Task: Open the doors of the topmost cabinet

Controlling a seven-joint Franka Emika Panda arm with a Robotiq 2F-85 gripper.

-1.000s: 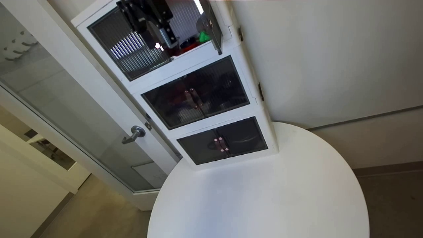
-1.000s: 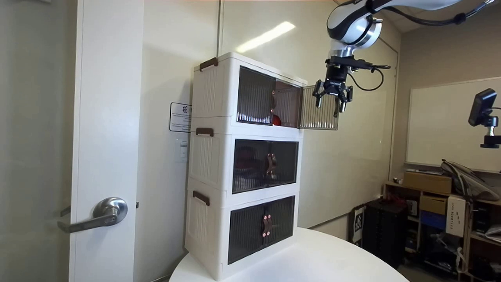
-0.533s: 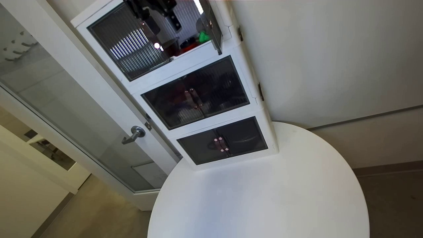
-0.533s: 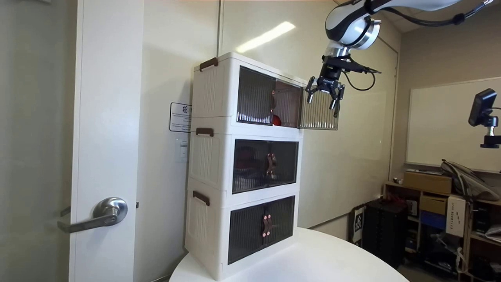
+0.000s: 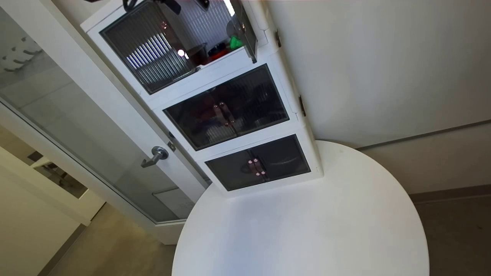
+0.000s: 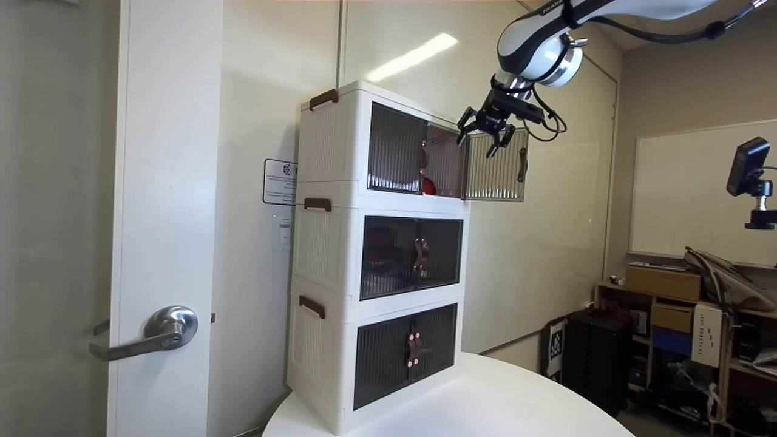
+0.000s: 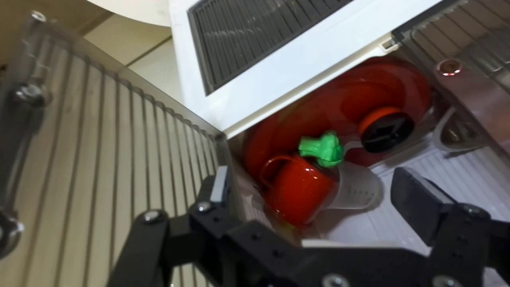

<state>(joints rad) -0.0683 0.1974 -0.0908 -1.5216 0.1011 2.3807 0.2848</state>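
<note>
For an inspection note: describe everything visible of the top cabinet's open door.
The open door is a translucent, ribbed, grey-brown panel, plastic-looking, with a dark handle bearing shiny studs near its free edge. It stands upright, swung outward, its inner edge meeting the topmost cabinet. The end effector overlaps it in an exterior view; contact can't be told.

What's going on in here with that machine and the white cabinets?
A robot arm seems to be opening the top cabinet. One striped door stands swung open; the other door looks shut. The arm's tool is near the opening, spread apart and holding nothing. In the wrist view, a red mug and a small green thing show inside. So the job looks half done, and the shut door is probably next.
</note>
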